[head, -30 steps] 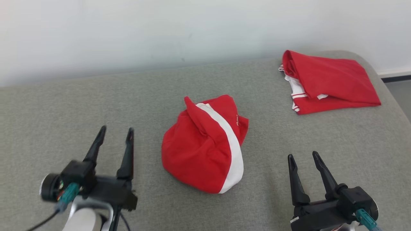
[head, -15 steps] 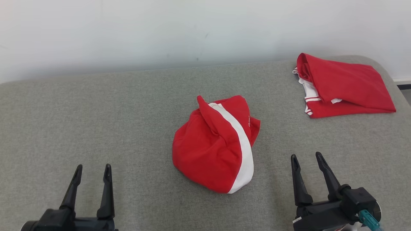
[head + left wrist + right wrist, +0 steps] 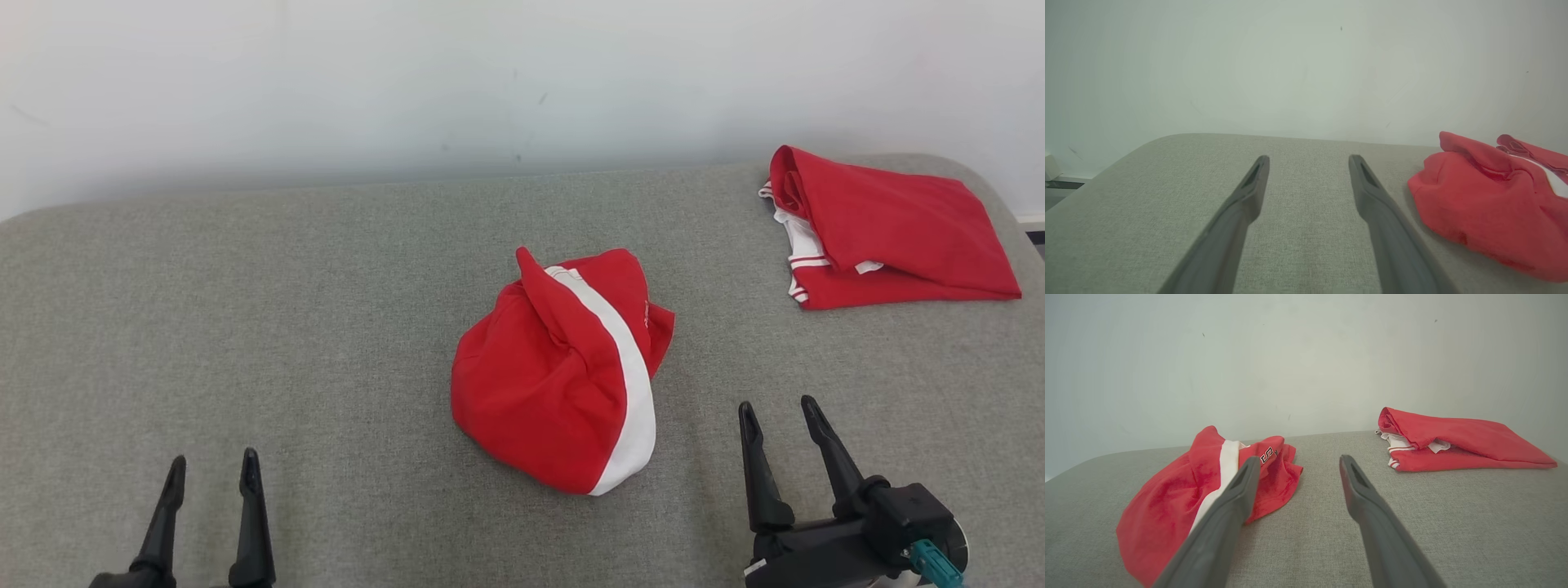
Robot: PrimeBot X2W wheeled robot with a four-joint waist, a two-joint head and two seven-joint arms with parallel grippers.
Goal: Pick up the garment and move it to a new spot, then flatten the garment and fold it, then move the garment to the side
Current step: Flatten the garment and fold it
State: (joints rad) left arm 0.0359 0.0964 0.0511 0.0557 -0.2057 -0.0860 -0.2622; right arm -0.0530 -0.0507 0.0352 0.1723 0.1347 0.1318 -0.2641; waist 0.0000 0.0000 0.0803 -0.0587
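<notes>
Crumpled red garment (image 3: 563, 376), white stripe, sits mid grey worktop (image 3: 245, 327), between the left gripper (image 3: 213, 459) and right gripper (image 3: 776, 404), touching neither. Both spread wide, empty. Another folded red garment (image 3: 890, 229) lies far right.

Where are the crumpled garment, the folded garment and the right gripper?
crumpled garment (image 3: 539, 384), head view, red front bulge.
folded garment (image 3: 890, 220), head view, top red layer.
right gripper (image 3: 776, 403), head view, between fingertips.

The left gripper (image 3: 1309, 158) has its two dark fingers (image 3: 1241, 212) spread wide, with bare grey cushion (image 3: 1147, 196) between and under them. Just right of the right finger lies a bunched red garment (image 3: 1490, 204), apart from it, with a bit of white at its far right side. Ahead of the fingertips rises a pale wall (image 3: 1290, 61).
</notes>
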